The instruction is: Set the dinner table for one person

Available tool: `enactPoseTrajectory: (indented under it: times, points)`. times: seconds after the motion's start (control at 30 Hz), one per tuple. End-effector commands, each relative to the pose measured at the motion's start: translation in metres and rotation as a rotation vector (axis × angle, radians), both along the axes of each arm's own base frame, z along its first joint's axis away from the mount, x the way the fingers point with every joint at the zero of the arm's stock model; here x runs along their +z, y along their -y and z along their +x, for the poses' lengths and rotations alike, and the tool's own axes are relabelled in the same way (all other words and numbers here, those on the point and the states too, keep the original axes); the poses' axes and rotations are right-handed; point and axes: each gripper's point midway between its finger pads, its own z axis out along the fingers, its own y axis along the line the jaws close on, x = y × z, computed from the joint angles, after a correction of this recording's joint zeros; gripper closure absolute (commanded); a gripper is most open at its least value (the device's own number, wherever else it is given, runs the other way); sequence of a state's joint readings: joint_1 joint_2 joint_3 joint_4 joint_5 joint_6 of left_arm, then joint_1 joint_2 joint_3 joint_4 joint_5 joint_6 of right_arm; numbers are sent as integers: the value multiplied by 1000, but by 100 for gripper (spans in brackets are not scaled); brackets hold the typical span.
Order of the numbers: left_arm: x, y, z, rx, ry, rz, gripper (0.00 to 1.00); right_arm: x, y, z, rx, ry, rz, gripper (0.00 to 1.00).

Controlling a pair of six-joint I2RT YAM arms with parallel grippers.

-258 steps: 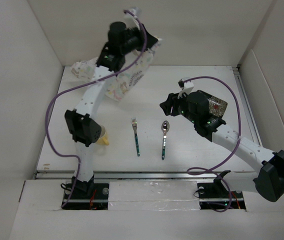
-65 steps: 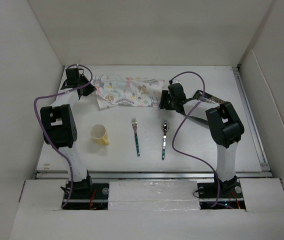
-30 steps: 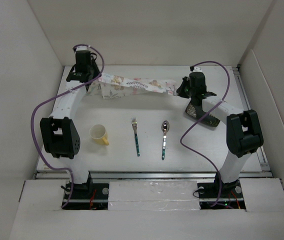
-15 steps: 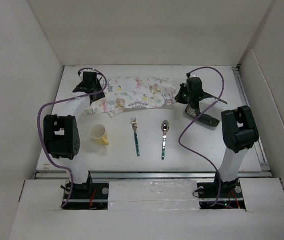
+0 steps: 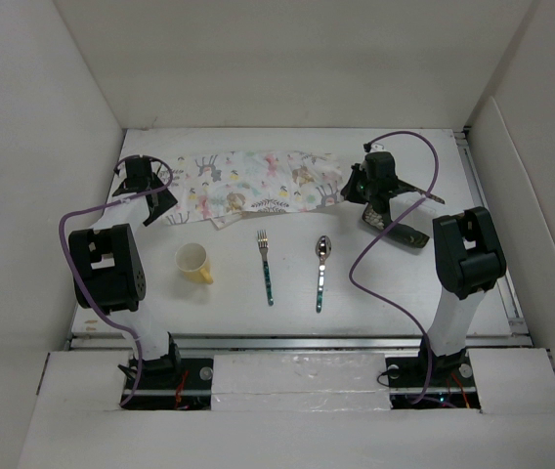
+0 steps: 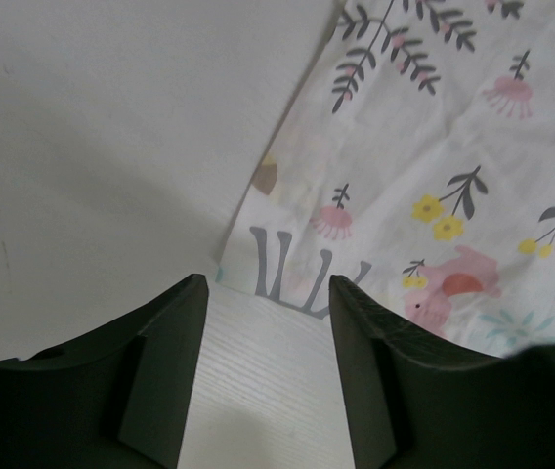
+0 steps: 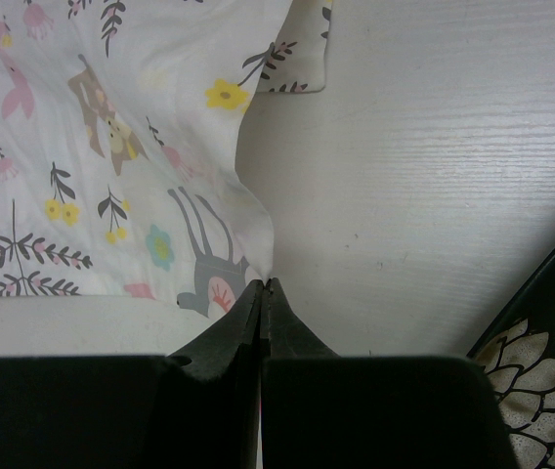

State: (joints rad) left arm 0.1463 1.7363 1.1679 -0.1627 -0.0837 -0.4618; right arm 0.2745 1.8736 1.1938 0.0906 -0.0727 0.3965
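A patterned cloth placemat (image 5: pixel 258 182) lies spread at the far middle of the white dinner table (image 5: pixel 405 283). My left gripper (image 5: pixel 160 200) stands open just off the placemat's left corner, holding nothing. In the left wrist view the left gripper (image 6: pixel 268 288) hovers over bare tabletop, with the placemat (image 6: pixel 424 166) just ahead. My right gripper (image 5: pixel 348 191) is shut on the placemat's right edge. The right wrist view shows the right gripper (image 7: pixel 266 283) pinching a fold of the placemat (image 7: pixel 111 147). A fork (image 5: pixel 267 266) and a spoon (image 5: pixel 320 272) lie side by side nearer me.
A yellow cup (image 5: pixel 194 262) stands left of the fork. A dark plate with a flower pattern (image 5: pixel 400 231) lies under the right arm, and the plate's rim (image 7: pixel 541 362) shows in the right wrist view. White walls enclose the table on three sides.
The placemat, stretched in the air between both grippers a second ago, now lies flat. My left gripper let go of it and drew back to the left. The right gripper keeps its hold.
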Motion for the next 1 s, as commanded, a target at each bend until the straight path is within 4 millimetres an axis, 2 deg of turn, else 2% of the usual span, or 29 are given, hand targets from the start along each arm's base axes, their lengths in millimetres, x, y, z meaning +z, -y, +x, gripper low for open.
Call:
enactPoseTrajectory:
  times: [0.0,0.13,0.4,0.63,0.67,0.7,0.77,0.87,0.93,0.97]
  points:
    - [-3,7,-8,-11,-15,-2,48,16,-10,9,26,73,22,100]
    - [-17,8,-11,-5,-62,25,46,13,-11,6,32,69,23,100]
    - [-42,-1,-15,29,-135,56,53,17,-11,2,38,79,30,100]
    - [-50,-5,-13,48,-146,74,58,21,-12,-1,43,84,38,100]
    - [-51,-5,-12,46,-144,72,62,21,-11,-1,43,84,38,100]
    - [-55,-5,-11,46,-152,69,72,22,-11,-1,44,86,37,100]
    - [-56,-1,-9,33,-153,53,75,22,-11,-2,42,89,36,100]
    - [-55,0,-5,28,-139,47,86,25,-11,-3,45,92,38,100]
    - [-49,-2,-2,28,-123,55,100,26,-11,-3,45,95,38,100]
    - [-47,-1,-1,24,-121,53,100,27,-11,-3,45,97,39,100]
